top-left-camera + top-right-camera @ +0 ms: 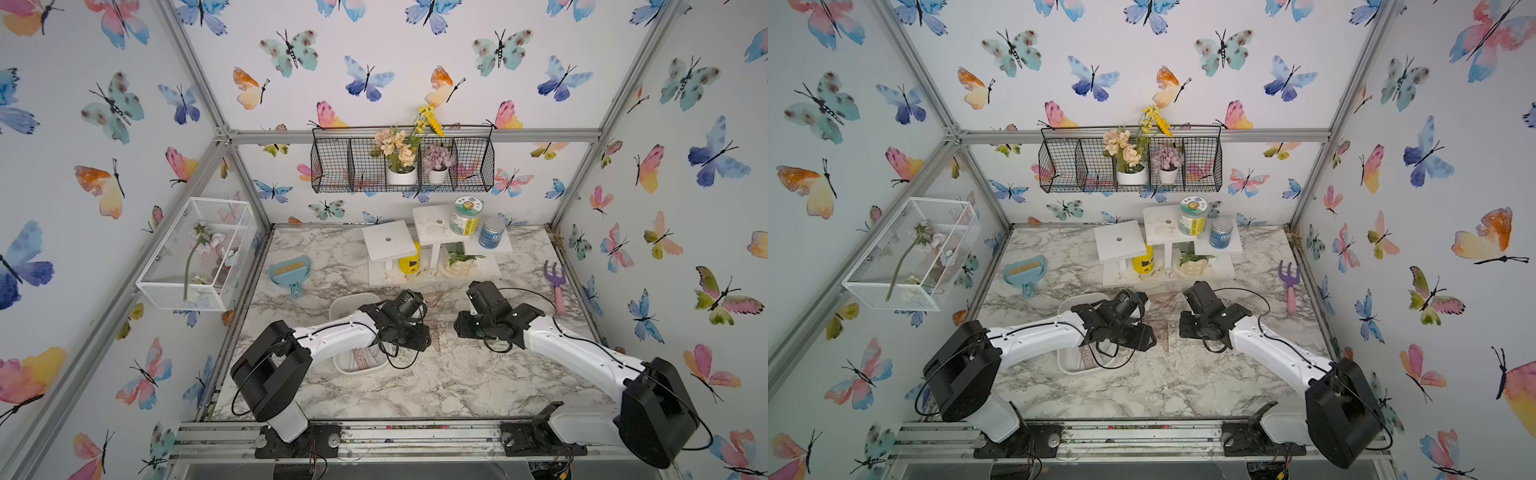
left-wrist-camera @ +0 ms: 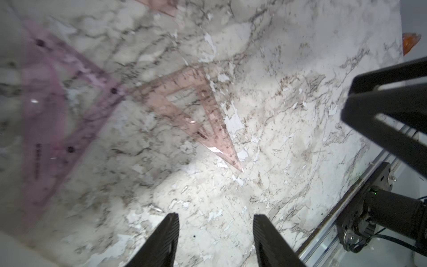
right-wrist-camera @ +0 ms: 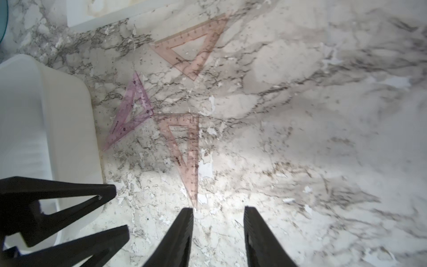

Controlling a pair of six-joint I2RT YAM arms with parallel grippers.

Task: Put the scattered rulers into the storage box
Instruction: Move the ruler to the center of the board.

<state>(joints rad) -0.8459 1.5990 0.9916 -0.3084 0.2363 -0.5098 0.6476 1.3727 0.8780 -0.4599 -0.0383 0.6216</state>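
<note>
- Hovering over desk (image 3: 300,138): left fingers (image 2: 161,242) and right fingers (image 3: 178,238), parted, empty.
- Three set squares (image 3: 194,150) flat beside box (image 3: 69,115); rulers (image 1: 365,359) inside.
- Risk: thin flat plastic slipping from a shallow pinch, skidding away.

Purple-and-pink toy fork (image 1: 557,286) is noted flat on the marble tabletop (image 1: 436,386), beyond the right gripper (image 3: 218,209) on its outer side. Blue dustpan (image 1: 291,272) is seen beyond the left gripper (image 2: 216,216), wallward. White stepped stand (image 1: 382,245), bearing a green-labelled jar (image 1: 465,216) and a blue jar (image 1: 491,232), is set farther back between both grippers. Black wire basket (image 1: 332,166) is hung above it.
</note>
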